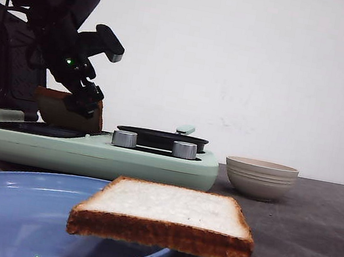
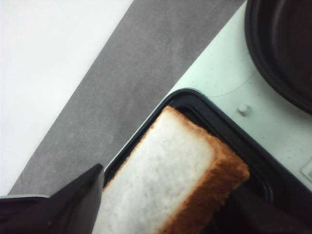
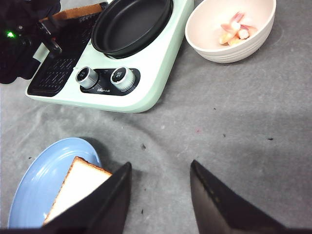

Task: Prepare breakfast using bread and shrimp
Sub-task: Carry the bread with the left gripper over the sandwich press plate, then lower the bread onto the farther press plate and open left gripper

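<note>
One bread slice (image 2: 180, 165), pale-faced with a brown crust, is tilted over the black grill plate (image 2: 204, 113) of the mint-green cooker (image 1: 88, 150). My left gripper (image 2: 170, 187) is shut on it; from the front this gripper (image 1: 89, 104) holds the slice (image 1: 52, 107) at the cooker's left end. A second bread slice (image 1: 167, 214) lies on the blue plate (image 1: 5, 205), overhanging its rim. Shrimp (image 3: 234, 30) lie in the cream bowl (image 3: 204, 46). My right gripper (image 3: 161, 165) hangs open over bare table, right of the plate (image 3: 44, 168) and its bread (image 3: 78, 187).
A black round pan (image 3: 129, 24) sits on the cooker's right half, behind two silver knobs (image 3: 102, 77). The bowl (image 1: 260, 177) stands to the right of the cooker. Grey tabletop (image 3: 243, 126) lies between plate, cooker and bowl. A white wall is behind.
</note>
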Available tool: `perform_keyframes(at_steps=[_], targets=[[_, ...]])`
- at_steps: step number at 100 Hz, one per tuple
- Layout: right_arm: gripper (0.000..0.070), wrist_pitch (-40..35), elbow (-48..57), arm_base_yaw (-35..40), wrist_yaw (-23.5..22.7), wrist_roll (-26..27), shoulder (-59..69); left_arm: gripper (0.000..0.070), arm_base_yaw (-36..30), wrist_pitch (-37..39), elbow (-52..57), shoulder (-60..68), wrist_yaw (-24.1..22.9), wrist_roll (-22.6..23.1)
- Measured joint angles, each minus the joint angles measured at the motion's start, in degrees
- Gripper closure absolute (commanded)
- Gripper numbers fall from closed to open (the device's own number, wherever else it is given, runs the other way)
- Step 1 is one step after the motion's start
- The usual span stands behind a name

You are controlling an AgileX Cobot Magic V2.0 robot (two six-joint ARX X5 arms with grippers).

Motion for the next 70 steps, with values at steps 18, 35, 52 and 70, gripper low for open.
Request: perform_keyframes(at_steps=[18,35,52,70], targets=[[0.0467,0.0,0.0,0.0,0.0,0.0,0.0,0.0145,-0.2,-0.7,0.0,0.0,0.0,0.0],[0.0467,0.0,0.0,0.0,0.0,0.0,0.0,0.0141,-0.2,-2.8,0.2,0.0,-0.7,0.0],[0.0467,0.0,0.0,0.0,0.0,0.0,0.0,0.0141,-0.2,-3.8,0.3,0.0,-0.5,-1.4],[0.0467,0.0,0.0,0.0,0.0,0.0,0.0,0.0141,0.5,-4.3,0.3,-0.3,1.9,-5.5]])
